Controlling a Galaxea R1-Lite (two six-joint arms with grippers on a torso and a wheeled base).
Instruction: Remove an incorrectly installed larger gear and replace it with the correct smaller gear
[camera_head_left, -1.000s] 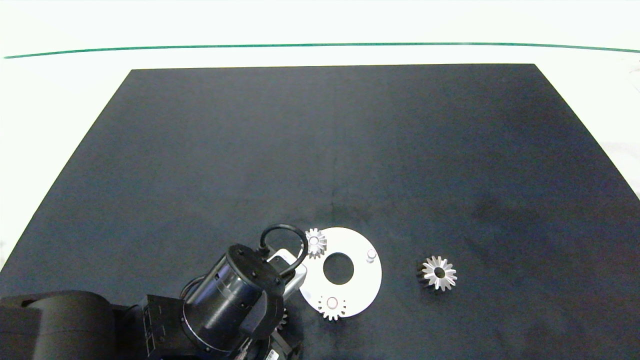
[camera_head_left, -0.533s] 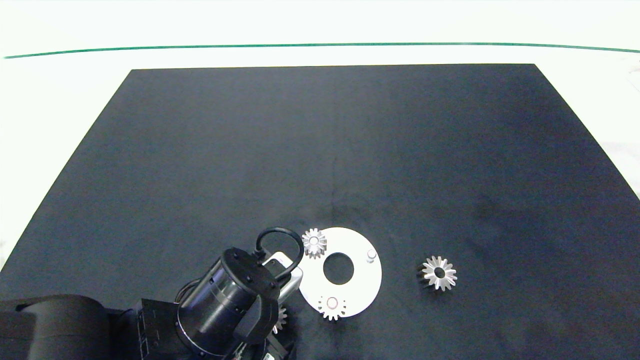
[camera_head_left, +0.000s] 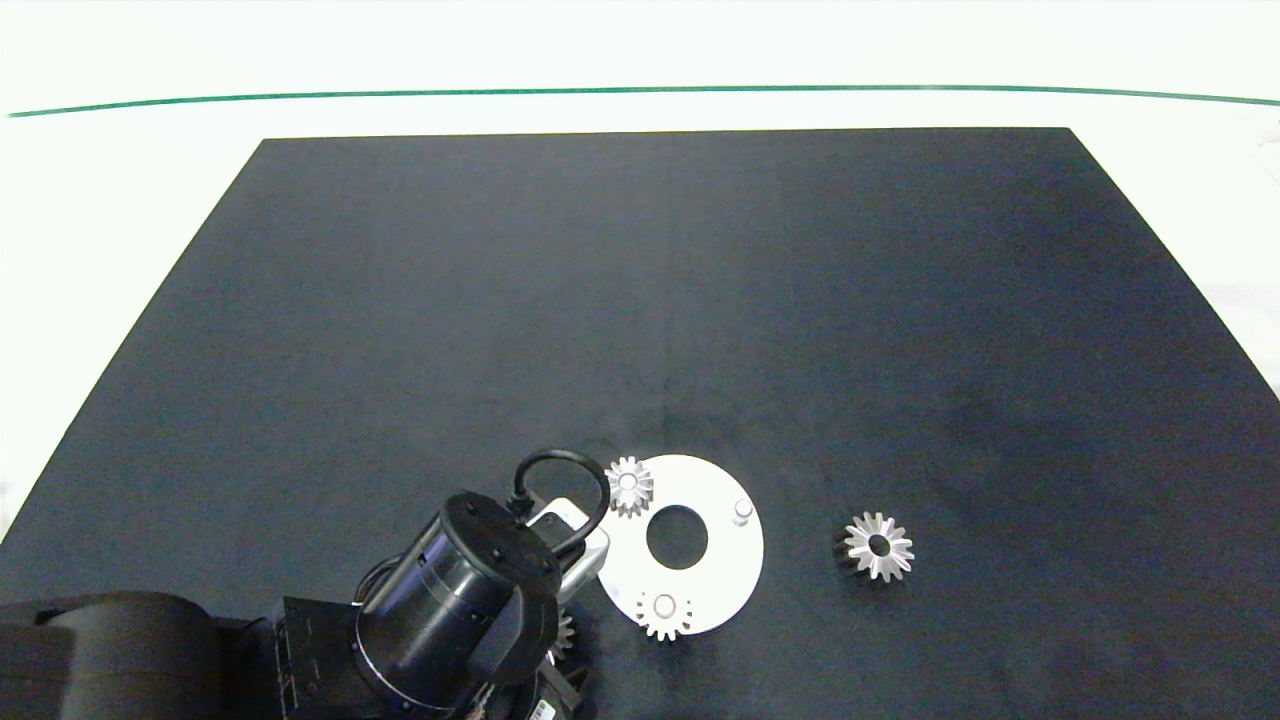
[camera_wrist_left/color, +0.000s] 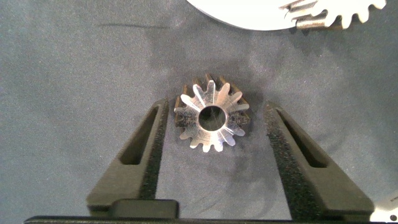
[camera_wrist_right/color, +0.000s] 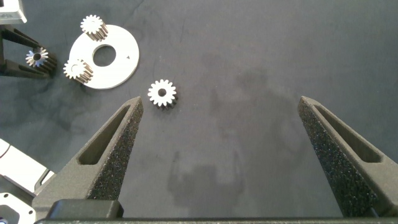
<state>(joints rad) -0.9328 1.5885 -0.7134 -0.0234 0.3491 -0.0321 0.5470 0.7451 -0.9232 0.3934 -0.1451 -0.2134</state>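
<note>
Smaller gear (camera_wrist_left/color: 212, 121) lies flat on dark surface (camera_head_left: 640, 300), centred btwn spread fingers of left end effector (camera_wrist_left/color: 214, 155), untouched, beside white disc (camera_head_left: 720, 560). Larger gear (camera_head_left: 878, 546) sits apart; right end effector (camera_wrist_right/color: 224, 155) open, well away.

a silver smaller gear (camera_wrist_left/color: 212, 121) glints on the black mat (camera_head_left: 640, 300), flanked by the left gripper (camera_wrist_left/color: 214, 146) and its dark grey, rough-textured fingers (camera_wrist_left/color: 144, 149). beside the gear lies a white disc (camera_head_left: 715, 565) carrying two more silver gears (camera_head_left: 629, 485), one of them (camera_head_left: 664, 614) with a pinkish centre. beyond the disc, the silver larger gear (camera_head_left: 878, 546) shows a star-like face. a thin green line (camera_head_left: 640, 91) crosses the pale surface (camera_head_left: 640, 40) past the mat.
</note>
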